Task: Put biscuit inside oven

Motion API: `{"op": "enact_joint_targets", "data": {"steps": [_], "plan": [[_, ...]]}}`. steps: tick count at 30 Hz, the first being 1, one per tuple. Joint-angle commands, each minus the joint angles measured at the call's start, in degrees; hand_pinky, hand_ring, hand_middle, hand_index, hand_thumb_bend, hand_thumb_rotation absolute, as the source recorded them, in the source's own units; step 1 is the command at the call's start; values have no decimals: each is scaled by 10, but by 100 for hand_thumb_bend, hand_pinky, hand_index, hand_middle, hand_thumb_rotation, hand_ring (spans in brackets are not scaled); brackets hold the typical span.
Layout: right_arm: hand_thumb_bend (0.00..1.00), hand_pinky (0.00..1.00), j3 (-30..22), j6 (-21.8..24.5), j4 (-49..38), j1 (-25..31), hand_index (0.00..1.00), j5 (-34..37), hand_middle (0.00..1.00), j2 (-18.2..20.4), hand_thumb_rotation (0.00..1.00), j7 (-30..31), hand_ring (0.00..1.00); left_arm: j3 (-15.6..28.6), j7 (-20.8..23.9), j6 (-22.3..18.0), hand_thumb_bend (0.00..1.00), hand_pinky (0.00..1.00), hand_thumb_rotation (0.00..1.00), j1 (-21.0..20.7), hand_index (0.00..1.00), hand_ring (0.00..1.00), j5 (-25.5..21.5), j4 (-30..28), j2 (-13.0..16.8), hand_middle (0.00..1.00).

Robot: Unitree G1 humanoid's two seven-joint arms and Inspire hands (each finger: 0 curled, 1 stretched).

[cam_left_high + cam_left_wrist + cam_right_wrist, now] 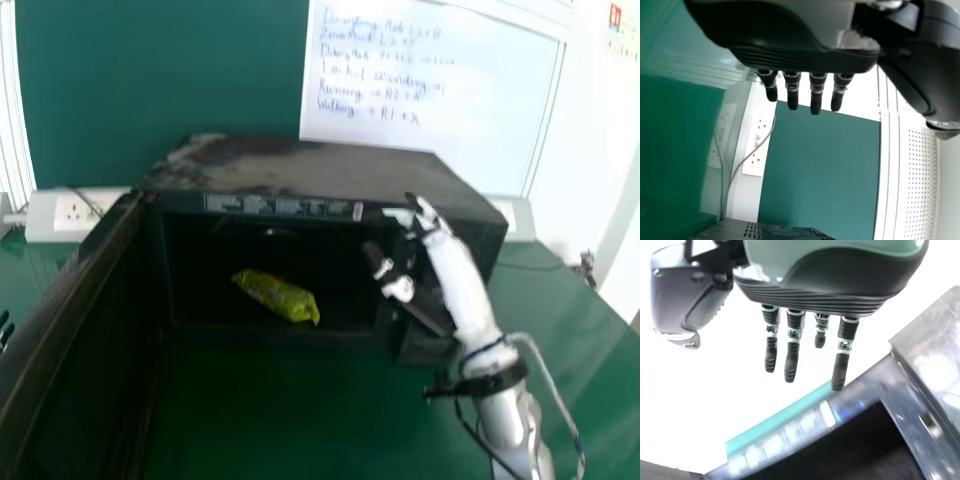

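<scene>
Biscuit packet (275,295) looks light, slippery and crushable, best pinched gently mid-length; left hand (790,52) and right hand (830,282) have straight, empty fingers.

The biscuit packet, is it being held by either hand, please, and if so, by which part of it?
Nothing is held: the packet lies inside the oven, and the right hand and left hand are open and empty.
</scene>
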Motion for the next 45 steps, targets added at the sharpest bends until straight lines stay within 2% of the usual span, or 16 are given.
{"op": "enact_joint_targets", "data": {"steps": [1, 5, 9, 13, 17, 20, 24, 27, 32, 34, 35, 36, 40, 41, 43, 45], "plan": [[73, 52, -19, -47, 35, -5, 74, 6, 69, 10, 14, -41, 63, -8, -3, -9, 90, 83, 81, -3, 94, 88, 5, -4, -2, 89], [72, 52, -37, -113, 99, -20, 72, -10, 66, 21, 27, -113, 61, -13, -1, -7, 91, 84, 81, 1, 94, 88, 2, -14, -5, 90], [69, 54, -52, -183, 172, -29, 73, -8, 66, 21, 33, -161, 61, -21, 1, -4, 88, 85, 82, 7, 94, 88, 3, -30, -9, 90], [67, 57, -63, -267, 258, -38, 75, -23, 67, 2, 39, -203, 63, -31, 2, 1, 88, 84, 80, 13, 94, 89, -1, -48, -14, 91], [66, 59, -72, -325, 331, -46, 73, -33, 67, -12, 41, -235, 65, -35, -8, -12, 87, 84, 81, 13, 94, 89, -1, -49, -14, 92], [65, 58, -82, -319, 347, -39, 74, -51, 69, -13, 49, -260, 65, -36, -22, -20, 87, 84, 80, 10, 94, 89, -8, -43, -14, 91], [60, 58, -82, -329, 386, -53, 77, -27, 73, -3, 52, -267, 67, -44, -25, -21, 91, 83, 80, 13, 93, 88, 2, -55, -17, 90], [56, 60, -83, -337, 419, -69, 78, -13, 75, 4, 54, -272, 69, -54, -30, -27, 88, 82, 81, 14, 94, 87, 7, -58, -18, 90], [61, 65, -90, -306, 448, -81, 81, -22, 79, 13, 79, -308, 74, -78, -28, -22, 86, 82, 83, 22, 93, 88, 24, -80, -21, 89], [57, 54, -90, -287, 451, -84, 83, -33, 80, 13, 85, -330, 67, -89, -29, -22, 86, 83, 85, 25, 94, 88, 32, -88, -21, 90], [57, 53, -89, -282, 454, -87, 85, -34, 80, 14, 88, -337, 66, -95, -31, -27, 86, 83, 85, 24, 94, 89, 40, -89, -20, 91], [58, 55, -88, -277, 458, -89, 85, -32, 80, 15, 89, -343, 66, -100, -31, -29, 86, 84, 86, 24, 95, 89, 50, -90, -18, 91], [62, 71, -86, -246, 469, -94, 85, -21, 86, 22, 95, -354, 80, -121, -23, -42, 88, 85, 88, 21, 95, 90, 93, -93, -20, 92], [63, 72, -87, -233, 466, -92, 87, -12, 87, 27, 98, -349, 82, -126, -20, -44, 85, 85, 87, 20, 94, 90, 100, -93, -23, 92], [63, 62, -86, -220, 463, -90, 89, 0, 83, 30, 98, -341, 77, -138, -17, -50, 84, 85, 85, 16, 94, 89, 109, -91, -28, 91], [61, 72, -84, -212, 462, -86, 93, 18, 90, 32, 99, -324, 84, -153, -21, -50, 83, 84, 84, 13, 93, 89, 110, -92, -28, 91]]}}
